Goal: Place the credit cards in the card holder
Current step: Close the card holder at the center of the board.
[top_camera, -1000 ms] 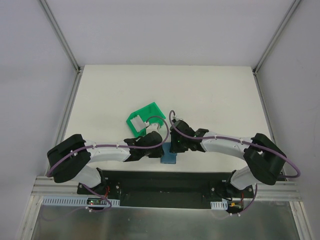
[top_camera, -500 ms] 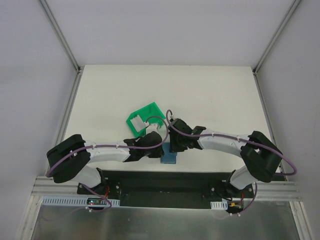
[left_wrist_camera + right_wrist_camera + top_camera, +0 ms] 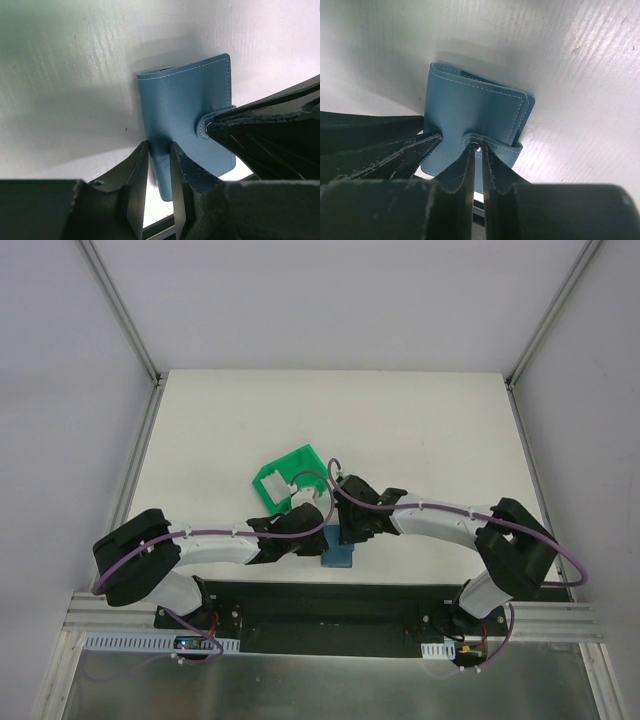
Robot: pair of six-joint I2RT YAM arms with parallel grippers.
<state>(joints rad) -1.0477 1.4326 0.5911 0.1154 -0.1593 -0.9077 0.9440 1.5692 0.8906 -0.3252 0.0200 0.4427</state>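
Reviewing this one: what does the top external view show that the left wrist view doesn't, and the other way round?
Only the top external view shows the green bin with a pale card lying in it, and both arms reaching in toward each other near the table's near edge. Only the left wrist view shows the left hand's fingers at the left edge of the card holder, along with its stitching and snap tab. Both show the teal card holder lying on the white table.

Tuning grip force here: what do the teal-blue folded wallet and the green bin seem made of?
The small teal-blue folded wallet looks like matte leather or faux leather: pale edge stitching, and it bends softly where pinched. The green bin looks like rigid plastic, going by its flat bright colour; too small to be sure.
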